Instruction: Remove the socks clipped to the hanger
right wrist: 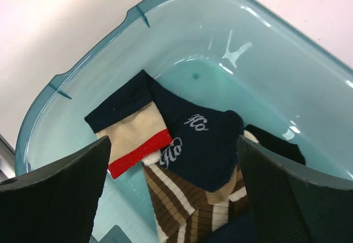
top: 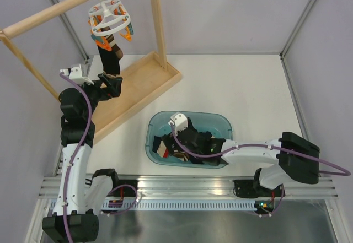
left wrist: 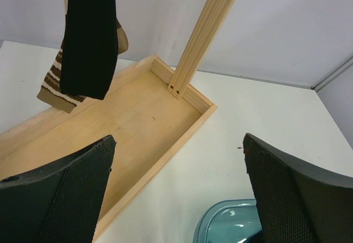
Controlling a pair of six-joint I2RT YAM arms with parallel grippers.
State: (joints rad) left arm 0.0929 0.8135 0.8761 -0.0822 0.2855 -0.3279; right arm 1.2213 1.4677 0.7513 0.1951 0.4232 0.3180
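- The left pincer [left wrist: 177, 160] is gaping wide and gripping nothing, its pebbled black fingers [left wrist: 66, 193] sitting below the hanging socks.
- The right pincer [right wrist: 174, 155] is likewise standing open over the teal plastic basin [right wrist: 265, 39].
- A black sock [left wrist: 88, 39] and a brown-striped sock [left wrist: 55, 86] are hanging lengthwise straight down from the white ring hanger [top: 110, 18], their tops cut off in the wrist view.
- A navy sock [right wrist: 201, 138], a cream-and-red sock [right wrist: 135, 138] and a striped knit sock [right wrist: 182, 204] are lying overlapped in the basin, partly hidden.
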